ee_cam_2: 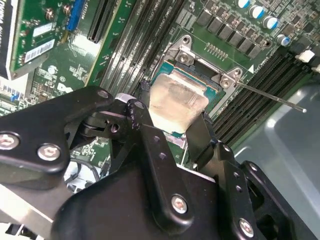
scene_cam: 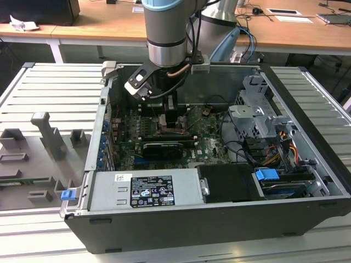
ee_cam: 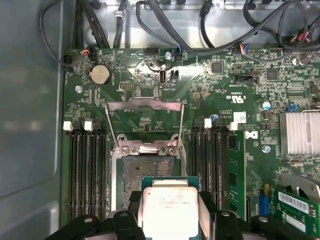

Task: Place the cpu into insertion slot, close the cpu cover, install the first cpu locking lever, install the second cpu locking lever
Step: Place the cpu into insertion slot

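Clearance is slim inside the open computer case [scene_cam: 219, 233]. The gripper [ee_cam: 170, 200] pinches the cpu [ee_cam: 170, 209] by two opposite edges and holds it partly over the insertion slot [ee_cam: 137, 172], whose dark centre lies bare. The cpu cover [ee_cam: 145, 106] is swung back, open. Memory slots [ee_cam: 86, 170] flank the socket closely on both sides.

The open computer case [scene_cam: 164, 233] is taken in whole by the exterior view, set high and well back beyond one long side, with the slatted table [scene_cam: 49, 82] around it. The motherboard [ee_cam: 150, 100] is looked straight down on from close by in the first wrist view and seen obliquely, nearer still, in the second wrist view. The cpu [ee_cam: 170, 210] [ee_cam_2: 177, 97] and the insertion slot [ee_cam: 142, 170] are shared by both wrist views.
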Robot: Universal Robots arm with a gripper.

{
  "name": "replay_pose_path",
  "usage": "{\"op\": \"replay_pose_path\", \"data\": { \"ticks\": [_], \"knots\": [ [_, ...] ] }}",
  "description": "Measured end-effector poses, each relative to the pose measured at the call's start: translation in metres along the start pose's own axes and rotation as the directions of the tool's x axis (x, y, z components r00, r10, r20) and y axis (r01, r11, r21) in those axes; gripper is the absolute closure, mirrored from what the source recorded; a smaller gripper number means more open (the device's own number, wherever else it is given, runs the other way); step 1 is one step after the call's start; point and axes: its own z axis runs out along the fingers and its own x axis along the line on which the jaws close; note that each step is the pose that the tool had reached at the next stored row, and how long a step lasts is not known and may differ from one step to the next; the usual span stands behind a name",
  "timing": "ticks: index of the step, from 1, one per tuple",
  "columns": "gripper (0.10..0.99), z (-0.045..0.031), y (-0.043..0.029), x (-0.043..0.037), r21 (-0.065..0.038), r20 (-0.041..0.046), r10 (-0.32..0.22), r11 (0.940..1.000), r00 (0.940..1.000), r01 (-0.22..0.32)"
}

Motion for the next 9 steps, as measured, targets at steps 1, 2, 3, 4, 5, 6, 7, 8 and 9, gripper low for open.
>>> {"op": "replay_pose_path", "data": {
  "ticks": [1,2,3,4,5,6,7,8,9],
  "knots": [
    [0.553,0.0012,0.0007,0.0015,0.000,0.0001,0.000,1.0000,1.0000,0.000],
    [0.553,0.0017,0.0008,0.0017,0.000,0.0000,0.000,1.0000,1.0000,0.000],
    [0.553,0.0025,0.0011,0.0017,0.000,-0.0005,0.000,1.0000,1.0000,0.000],
    [0.553,0.0042,0.0019,0.0019,0.000,-0.0006,0.000,1.0000,1.0000,0.000],
    [0.553,0.0058,0.0022,0.0022,0.000,-0.0006,0.000,1.0000,1.0000,0.000],
    [0.553,0.0077,0.0024,0.0026,0.000,-0.0006,0.000,1.0000,1.0000,0.000],
    [0.553,0.0109,0.0027,0.0043,0.000,-0.0005,0.000,1.0000,1.0000,0.000],
    [0.553,0.0157,0.0024,0.0085,0.000,-0.0005,0.000,1.0000,1.0000,0.000],
    [0.553,0.0190,0.0022,0.0102,0.000,-0.0001,0.000,1.0000,1.0000,0.000]
  ]
}}
